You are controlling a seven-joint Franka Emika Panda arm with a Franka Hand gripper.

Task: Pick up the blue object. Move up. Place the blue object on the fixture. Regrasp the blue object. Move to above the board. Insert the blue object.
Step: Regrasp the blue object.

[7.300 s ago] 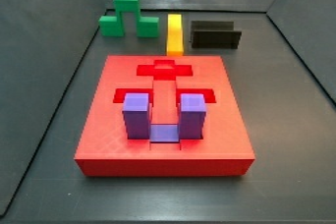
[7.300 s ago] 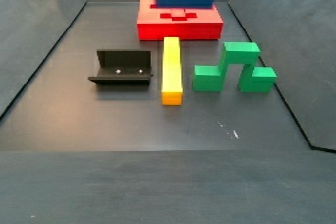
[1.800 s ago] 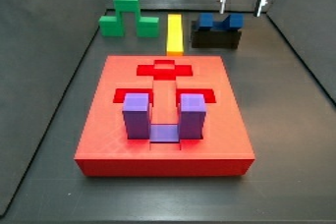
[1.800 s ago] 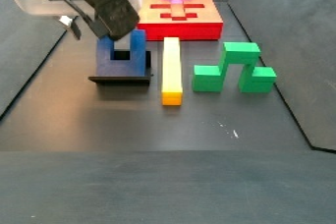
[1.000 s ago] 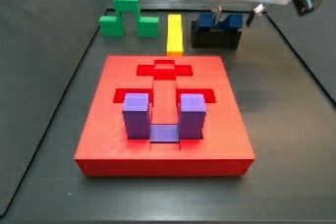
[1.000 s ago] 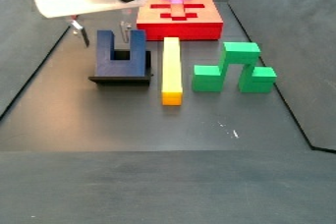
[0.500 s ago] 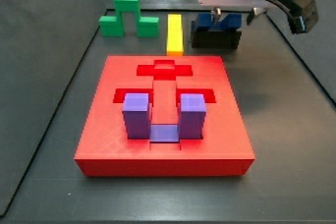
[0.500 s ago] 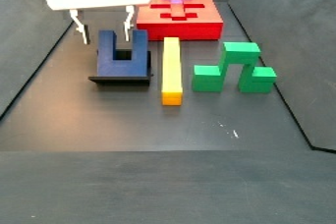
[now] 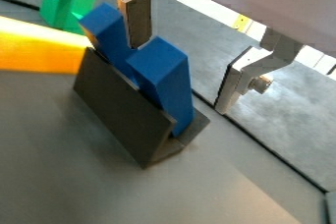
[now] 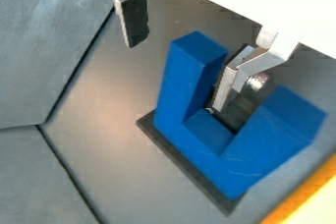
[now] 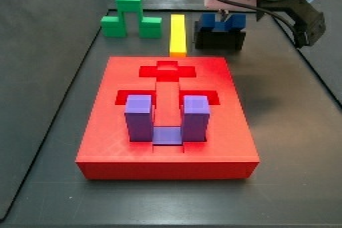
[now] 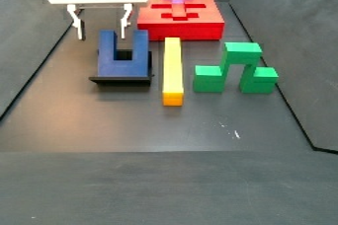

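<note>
Blue object (image 12: 122, 50): stands prongs-up in the fixture (image 12: 117, 75), apparently parked there so it can be regrasped.
Gripper (image 12: 97, 22): fingers apart, holding nothing; in a wrist view one finger (image 10: 243, 79) sits between the prongs, the other outside.
Board (image 11: 167, 122): well apart, with a purple U-block (image 11: 166, 118) seated in it.
Surface: dark grey floor (image 12: 158, 145), walled at the sides.

Gripper (image 12: 103, 22) body cut off at frame top, fixture (image 11: 221, 40) partly hidden behind blue object (image 11: 223, 21)
</note>
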